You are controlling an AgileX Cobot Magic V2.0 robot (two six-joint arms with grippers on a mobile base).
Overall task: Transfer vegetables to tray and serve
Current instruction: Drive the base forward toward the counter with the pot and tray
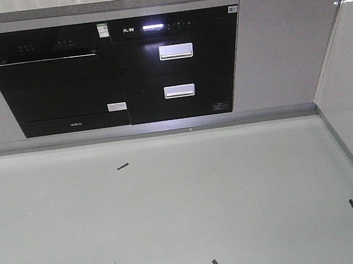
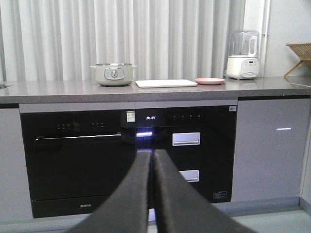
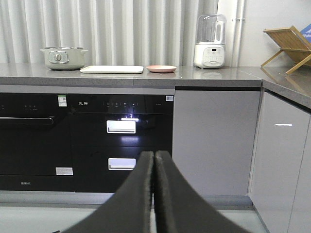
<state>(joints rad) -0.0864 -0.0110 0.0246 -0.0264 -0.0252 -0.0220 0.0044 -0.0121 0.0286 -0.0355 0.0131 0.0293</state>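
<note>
Sitting pinched together, seemingly empty, the left gripper (image 2: 151,162) and right gripper (image 3: 154,162) face a cream-white rectangular plastic tray (image 2: 166,83) on the grey counter (image 2: 48,90).

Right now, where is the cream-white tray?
In the left wrist view the tray lies flat on the grey countertop, between the pale green pot on its left and the pink plate on its right. The front view does not show it.

Soft, even indoor light, sharp focus, white glare streak on glossy cabinet door (image 3: 282,155) (front view dimmer)
</note>
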